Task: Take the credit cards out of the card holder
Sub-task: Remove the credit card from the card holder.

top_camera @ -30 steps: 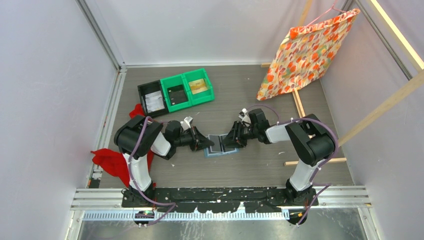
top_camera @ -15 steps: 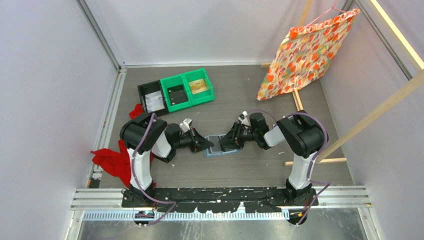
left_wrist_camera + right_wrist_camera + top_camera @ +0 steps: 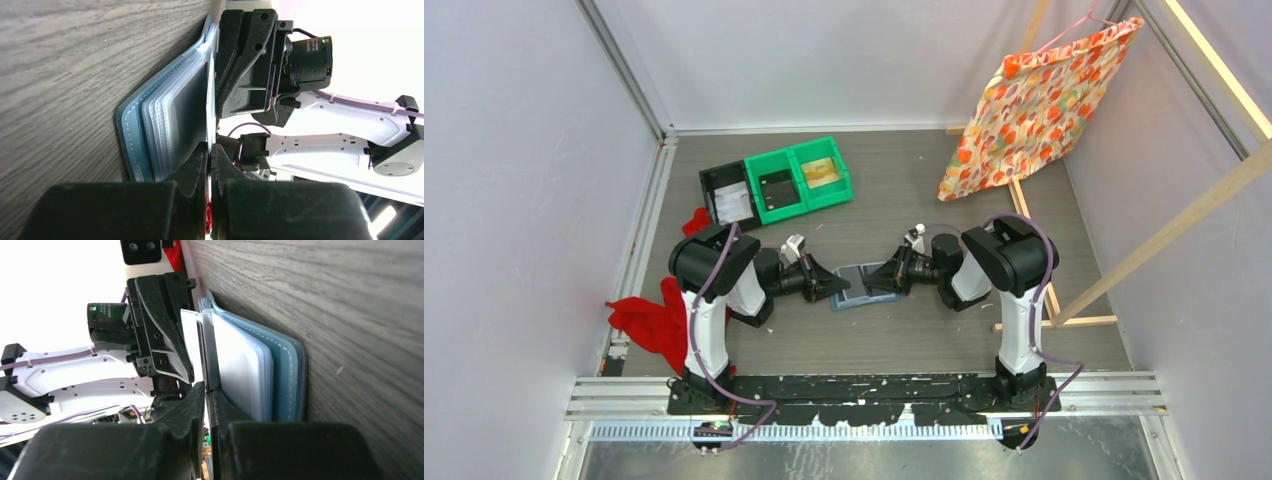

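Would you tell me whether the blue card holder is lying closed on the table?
No, the card holder lies open on the table, its clear sleeves fanned between both grippers.

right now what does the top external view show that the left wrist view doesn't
Only the top view shows the green bins, the red cloth and the patterned cloth. Only the left wrist view shows the clear sleeves fanned in the card holder and the left gripper pinched shut. Both show the holder and the right gripper.
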`<state>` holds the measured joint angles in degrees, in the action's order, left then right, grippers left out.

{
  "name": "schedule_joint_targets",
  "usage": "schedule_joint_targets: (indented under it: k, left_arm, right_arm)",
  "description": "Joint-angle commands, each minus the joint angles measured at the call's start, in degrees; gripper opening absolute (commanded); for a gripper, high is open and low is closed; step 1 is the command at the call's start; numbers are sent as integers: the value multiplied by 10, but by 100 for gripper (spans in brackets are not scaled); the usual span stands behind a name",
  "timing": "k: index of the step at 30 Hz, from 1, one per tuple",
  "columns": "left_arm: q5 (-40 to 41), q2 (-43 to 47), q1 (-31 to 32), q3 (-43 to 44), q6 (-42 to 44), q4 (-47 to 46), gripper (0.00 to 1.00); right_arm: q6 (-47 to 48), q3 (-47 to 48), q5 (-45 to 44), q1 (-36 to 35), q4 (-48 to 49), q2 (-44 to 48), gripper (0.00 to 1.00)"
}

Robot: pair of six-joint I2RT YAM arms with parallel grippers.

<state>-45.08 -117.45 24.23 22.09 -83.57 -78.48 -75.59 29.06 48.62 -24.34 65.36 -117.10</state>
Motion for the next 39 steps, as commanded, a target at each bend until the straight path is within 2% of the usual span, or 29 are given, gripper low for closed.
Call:
schedule_joint_targets:
  k: [1, 6, 23, 29, 33, 34, 37, 39]
  left_arm:
    - [-25, -11, 7, 0, 3, -35, 1]
    - [-27, -10, 7, 0, 5, -35, 1]
    - [-37, -3, 7, 10, -3, -35, 1]
    - [-37, -4, 7, 10, -3, -35, 1]
    - [-35, -4, 7, 10, -3, -35, 0]
    - [-34, -5, 7, 10, -4, -35, 4]
    - [-32, -7, 7, 8, -6, -35, 25]
    - [-30, -8, 7, 5, -5, -35, 31]
  right_arm:
    - [-106, -9, 3, -1, 111, -27, 11]
    - [-110, -3, 12, -1, 121, -26, 17]
    - [-57, 9, 30, -12, 43, 2, 20]
    - [-55, 14, 32, -14, 37, 8, 1]
    - [-59, 10, 32, -13, 46, 12, 1]
    - [-58, 7, 27, -13, 45, 14, 1]
    - [-54, -1, 12, -10, 39, 15, 1]
    - [-59, -8, 5, -6, 46, 10, 1]
